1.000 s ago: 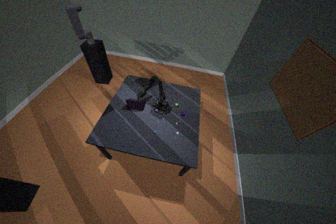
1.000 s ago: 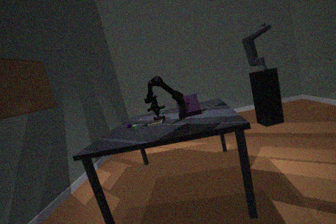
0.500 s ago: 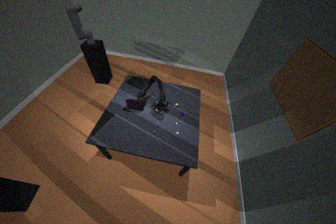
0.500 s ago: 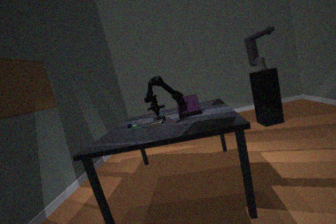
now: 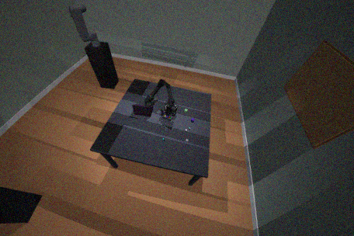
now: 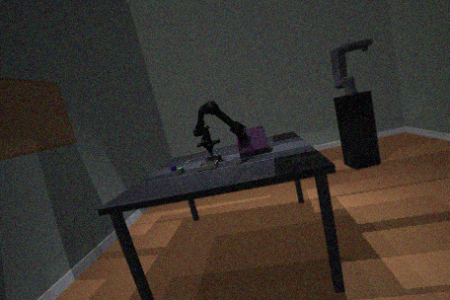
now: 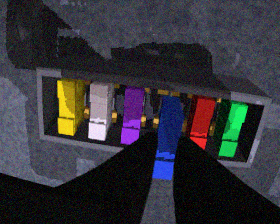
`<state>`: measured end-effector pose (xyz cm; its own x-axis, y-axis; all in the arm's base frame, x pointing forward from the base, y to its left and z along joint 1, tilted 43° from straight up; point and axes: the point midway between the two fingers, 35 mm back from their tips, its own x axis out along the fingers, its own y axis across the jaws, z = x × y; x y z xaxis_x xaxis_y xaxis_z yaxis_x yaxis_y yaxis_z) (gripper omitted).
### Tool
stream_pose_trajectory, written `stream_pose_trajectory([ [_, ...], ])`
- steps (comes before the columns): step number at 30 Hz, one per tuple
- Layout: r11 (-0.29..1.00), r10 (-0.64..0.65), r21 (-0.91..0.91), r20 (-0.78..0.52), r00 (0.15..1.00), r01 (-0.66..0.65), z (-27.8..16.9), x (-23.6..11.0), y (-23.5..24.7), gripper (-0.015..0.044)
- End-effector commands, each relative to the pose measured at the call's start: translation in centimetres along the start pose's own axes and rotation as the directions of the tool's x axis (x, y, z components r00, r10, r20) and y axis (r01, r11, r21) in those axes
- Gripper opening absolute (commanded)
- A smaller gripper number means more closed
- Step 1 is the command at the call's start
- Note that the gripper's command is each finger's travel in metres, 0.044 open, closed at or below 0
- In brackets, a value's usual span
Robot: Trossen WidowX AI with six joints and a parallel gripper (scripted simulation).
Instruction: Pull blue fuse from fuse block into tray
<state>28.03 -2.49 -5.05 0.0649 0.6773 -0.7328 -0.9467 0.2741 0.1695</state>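
In the wrist view the grey fuse block (image 7: 50, 111) holds a row of fuses: yellow (image 7: 70, 106), white (image 7: 99, 113), purple (image 7: 132, 116), blue (image 7: 168, 132), red (image 7: 201, 123) and green (image 7: 233, 129). My gripper (image 7: 165, 144) (image 5: 169, 111) (image 6: 210, 149) is shut on the blue fuse, one dark finger on each side. The blue fuse stands out of the row towards the camera more than its neighbours. The fingers lie between the purple and red fuses without visibly touching them. The purple tray (image 5: 142, 109) (image 6: 256, 139) stands on the table beside the arm's base.
Small loose coloured pieces lie on the dark table (image 5: 151, 153) (image 6: 242, 180): a green one (image 5: 185, 110), a purple one (image 5: 192, 120), a teal one (image 5: 163, 138). A black pedestal (image 5: 102, 64) (image 6: 356, 129) with another arm stands on the floor beyond the table.
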Motion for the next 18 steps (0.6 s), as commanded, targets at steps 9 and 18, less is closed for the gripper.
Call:
stream_pose_trajectory([
  [9,1.000,-0.003,-0.004,-0.005,1.000,0.003,-0.03,-0.76,-0.04,0.0000],
  [18,1.000,-0.003,-0.004,-0.004,1.000,0.003,-0.03,-1.18,-0.02,0.0000],
])
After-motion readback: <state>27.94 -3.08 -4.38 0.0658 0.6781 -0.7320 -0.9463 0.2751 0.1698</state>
